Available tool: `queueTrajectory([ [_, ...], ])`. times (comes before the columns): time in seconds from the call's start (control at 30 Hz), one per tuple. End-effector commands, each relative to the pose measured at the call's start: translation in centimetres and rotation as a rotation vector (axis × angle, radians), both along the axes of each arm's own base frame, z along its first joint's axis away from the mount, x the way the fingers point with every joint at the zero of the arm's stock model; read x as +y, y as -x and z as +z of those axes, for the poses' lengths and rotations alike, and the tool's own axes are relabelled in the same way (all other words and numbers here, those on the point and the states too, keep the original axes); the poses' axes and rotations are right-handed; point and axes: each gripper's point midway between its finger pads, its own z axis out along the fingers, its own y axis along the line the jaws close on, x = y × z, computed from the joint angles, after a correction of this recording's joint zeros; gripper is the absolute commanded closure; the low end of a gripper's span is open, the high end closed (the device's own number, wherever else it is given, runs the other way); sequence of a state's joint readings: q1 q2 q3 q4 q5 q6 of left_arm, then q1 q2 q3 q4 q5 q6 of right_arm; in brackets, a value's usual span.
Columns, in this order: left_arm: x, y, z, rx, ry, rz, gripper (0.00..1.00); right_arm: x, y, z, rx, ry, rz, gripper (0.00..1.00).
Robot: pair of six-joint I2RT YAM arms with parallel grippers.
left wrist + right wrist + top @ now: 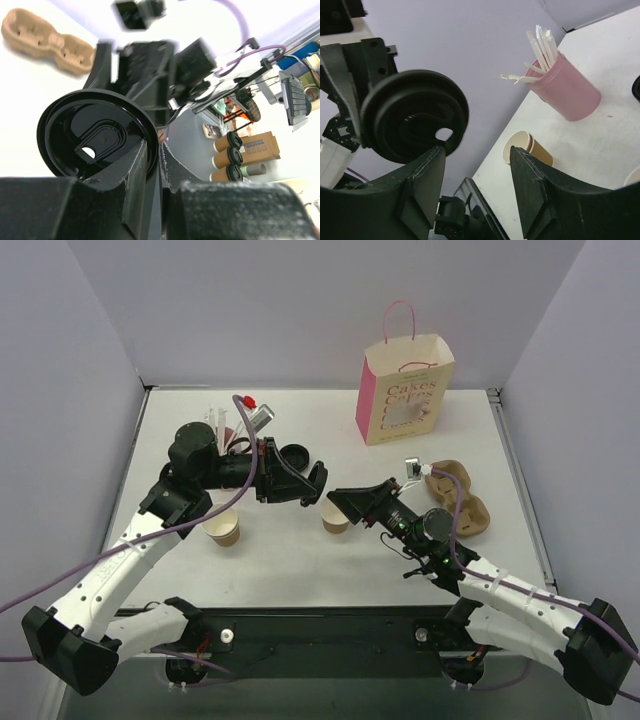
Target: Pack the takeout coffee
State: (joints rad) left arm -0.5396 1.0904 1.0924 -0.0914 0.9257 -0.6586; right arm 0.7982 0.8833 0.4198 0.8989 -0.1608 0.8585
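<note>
left gripper point(159, 150) is clamped on the rim of the black lid point(90, 135), held on edge in the air above the middle of the tabletop point(300, 560). right gripper point(477, 155) faces the lid with fingers parted and nothing between them; contact with the lid cannot be determined. one brown paper cup point(335, 522) stands open-topped mid-tabletop beneath the right gripper. a second cup point(222, 530) stands open-topped toward the left edge. pink bag point(403, 390) stands at the far edge, and the cup carrier point(458, 498) lies by the right edge.
</note>
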Motion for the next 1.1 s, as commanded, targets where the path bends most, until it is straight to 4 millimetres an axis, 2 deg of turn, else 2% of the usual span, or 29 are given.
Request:
queueTrajectory([
  [0.0,0.1,0.5,3.4,-0.122,0.116,-0.023,0.76,-0.5,0.5,4.7,-0.015,-0.301,0.037,0.47],
  [0.1,0.1,0.7,3.7,-0.130,0.138,-0.028,0.76,0.5,0.8,5.0,-0.011,-0.304,0.094,0.48],
  [0.37,0.2,0.8,3.6,-0.135,0.151,-0.027,0.76,1.2,1.8,6.4,-0.039,-0.383,0.165,0.49],
  [0.5,0.2,1.0,3.7,-0.142,0.170,-0.031,0.77,1.5,1.7,6.3,-0.028,-0.387,0.173,0.50],
  [0.7,0.3,1.2,3.7,-0.136,0.193,-0.034,0.76,1.5,2.1,7.3,-0.064,-0.425,0.200,0.58],
  [0.93,0.3,1.1,3.5,-0.136,0.200,-0.024,0.77,1.1,3.2,8.8,-0.108,-0.507,0.257,0.58],
  [1.07,0.3,1.1,3.5,-0.135,0.204,-0.019,0.77,1.3,3.5,9.0,-0.113,-0.505,0.272,0.57],
])
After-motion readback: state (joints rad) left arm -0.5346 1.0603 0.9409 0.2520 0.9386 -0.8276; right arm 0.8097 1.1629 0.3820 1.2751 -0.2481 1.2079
